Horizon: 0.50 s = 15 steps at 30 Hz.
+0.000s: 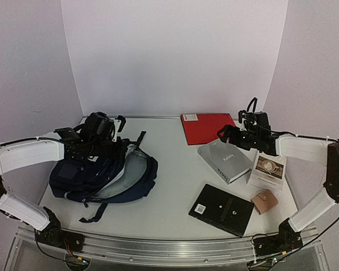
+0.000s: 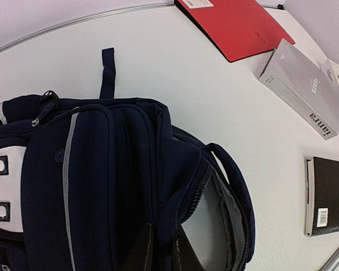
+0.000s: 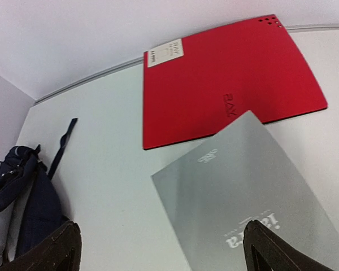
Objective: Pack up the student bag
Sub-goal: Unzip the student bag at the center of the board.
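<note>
**A:** What is shown from above?

**B:** The student bag (image 1: 104,172) is seen lying on the left half of the white counter (image 1: 169,192), with its main pocket gaping toward the right. The left claw (image 1: 96,135) is set at the top edge of it. On the right half, a red folder (image 1: 206,127), a grey book (image 1: 225,161), a black book (image 1: 221,209), a booklet (image 1: 268,169) and a small tan pouch (image 1: 265,201) are laid out. The right claw (image 1: 230,134) is held over the grey book's far corner.

**A:** And from the left wrist?

**B:** The left claw (image 2: 158,254) is seen clenched on the navy rim of the student bag (image 2: 101,186). Pale grey lining is exposed beside it.

**A:** From the right wrist?

**B:** The right claw (image 3: 166,248) is seen released, its fingers (image 3: 59,251) spread wide above the grey book (image 3: 254,192). The book's far corner meets the red folder (image 3: 226,79). The student bag (image 3: 22,197) is glimpsed at the lower left.
</note>
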{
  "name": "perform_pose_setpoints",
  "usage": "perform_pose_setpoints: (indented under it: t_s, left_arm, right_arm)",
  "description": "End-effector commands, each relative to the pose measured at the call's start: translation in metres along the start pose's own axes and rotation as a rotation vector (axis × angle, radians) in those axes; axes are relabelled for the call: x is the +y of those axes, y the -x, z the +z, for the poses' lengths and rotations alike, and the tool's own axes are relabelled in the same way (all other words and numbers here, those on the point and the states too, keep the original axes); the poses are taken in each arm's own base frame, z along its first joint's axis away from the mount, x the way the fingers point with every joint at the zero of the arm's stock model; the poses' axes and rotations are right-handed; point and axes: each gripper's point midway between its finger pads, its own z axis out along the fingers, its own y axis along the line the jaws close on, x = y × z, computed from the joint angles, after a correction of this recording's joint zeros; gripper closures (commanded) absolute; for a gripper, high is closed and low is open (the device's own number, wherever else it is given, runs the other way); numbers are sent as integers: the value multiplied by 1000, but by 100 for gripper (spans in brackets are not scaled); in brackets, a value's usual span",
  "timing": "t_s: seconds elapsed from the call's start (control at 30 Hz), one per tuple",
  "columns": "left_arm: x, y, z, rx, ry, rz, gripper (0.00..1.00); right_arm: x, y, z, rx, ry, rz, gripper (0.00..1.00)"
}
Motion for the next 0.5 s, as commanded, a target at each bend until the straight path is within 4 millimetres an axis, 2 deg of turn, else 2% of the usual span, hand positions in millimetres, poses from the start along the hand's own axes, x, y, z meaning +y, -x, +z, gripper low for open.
perform_pose_setpoints:
  t_s: [0.0, 0.13, 0.23, 0.3, 0.4, 0.47]
  left_arm:
    - [-4, 18, 9, -55, -16, -102, 85]
    - [-18, 21, 17, -31, -74, -126, 72]
    - [-32, 25, 18, -26, -150, -145, 55]
    - [-46, 27, 17, -26, -228, -165, 39]
    - [-53, 32, 15, -37, -271, -191, 25]
    - [-54, 36, 15, -45, -274, -212, 19]
  right_arm:
    - [-39, 23, 17, 1, -107, -22, 3]
    - [-75, 44, 44, 12, -134, 0, 2]
    - [-100, 59, 61, 13, -148, 4, 2]
    - [-118, 68, 73, 14, -155, 17, 2]
    - [-144, 79, 91, 19, -142, 47, 2]
    - [-153, 89, 104, 15, -131, 37, 2]
